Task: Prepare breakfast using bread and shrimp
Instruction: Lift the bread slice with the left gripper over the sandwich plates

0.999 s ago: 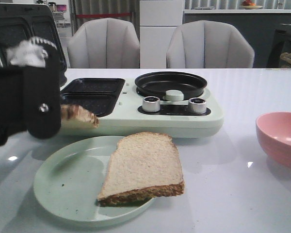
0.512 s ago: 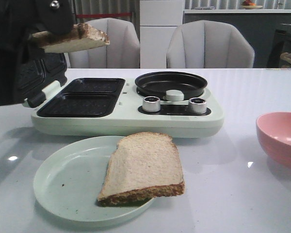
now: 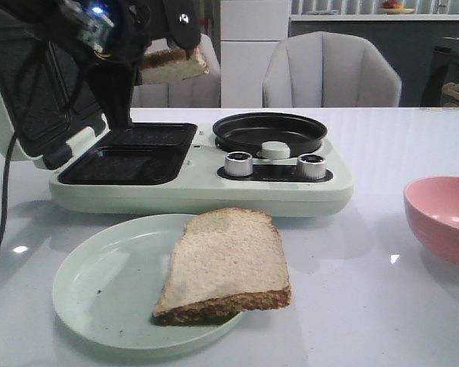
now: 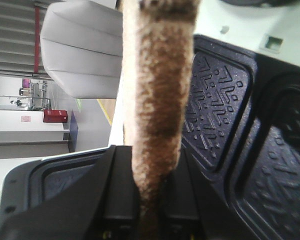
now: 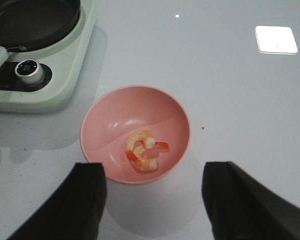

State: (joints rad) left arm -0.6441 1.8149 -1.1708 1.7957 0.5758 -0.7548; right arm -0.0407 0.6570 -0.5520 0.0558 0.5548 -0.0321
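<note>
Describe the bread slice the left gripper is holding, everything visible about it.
The held bread slice is pale beige with a brown crust, and looks coarse and grainy edge-on in the left wrist view. The left gripper is shut on one end of it. It hangs in the air roughly level above the open sandwich maker's dark ridged plates, touching only the fingers. The gripper hides part of it.

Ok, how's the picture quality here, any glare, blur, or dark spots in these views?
Front view: the left arm and its gripper are a dark silhouette, and small glints sit on the glossy table. Left wrist view: the bread slice sits very close and soft, hiding the scene behind. Right wrist view: sharp, with the shrimp clear in the pink bowl, and a bright rectangular reflection on the table.
</note>
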